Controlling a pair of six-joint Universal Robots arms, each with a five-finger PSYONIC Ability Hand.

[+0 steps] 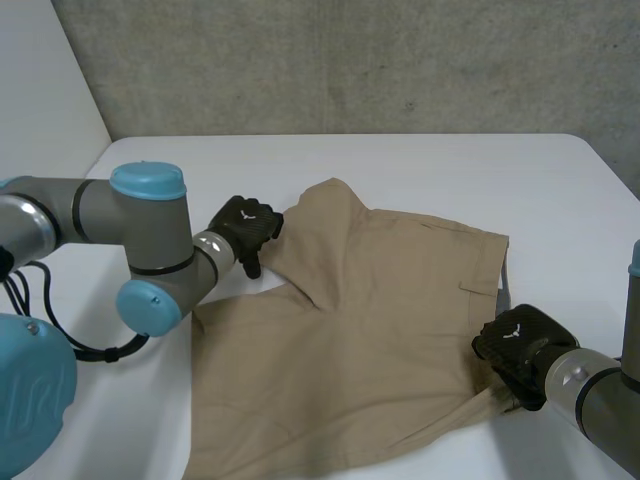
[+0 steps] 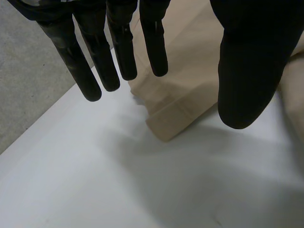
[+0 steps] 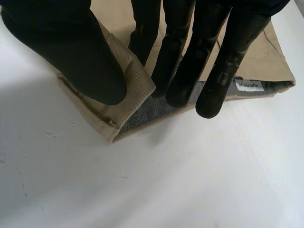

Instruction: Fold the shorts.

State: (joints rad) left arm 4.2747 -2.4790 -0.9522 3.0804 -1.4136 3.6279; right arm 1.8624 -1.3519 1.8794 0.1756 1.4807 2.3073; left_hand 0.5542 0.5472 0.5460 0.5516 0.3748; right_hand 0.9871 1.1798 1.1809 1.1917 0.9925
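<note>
- At the left of the bench: left robot hand, fingers straight and spread wide from the thumb, holding nothing. It hangs just over the hem of one leg of the shorts.
- Middle of the bench: shorts, tan, one pair, spread mostly flat. The leg by the left robot hand is rucked up into a low ridge, and the other leg runs toward the near edge.
- Right: right robot hand at the waistband corner, thumb on the tan outer face and fingers against the grey lining, pinching the cloth. The corner is turned up, with a small white label showing inside.
- Progress, as judged: no fold is finished and one corner is held, so the whole folding looks left to do.
</note>
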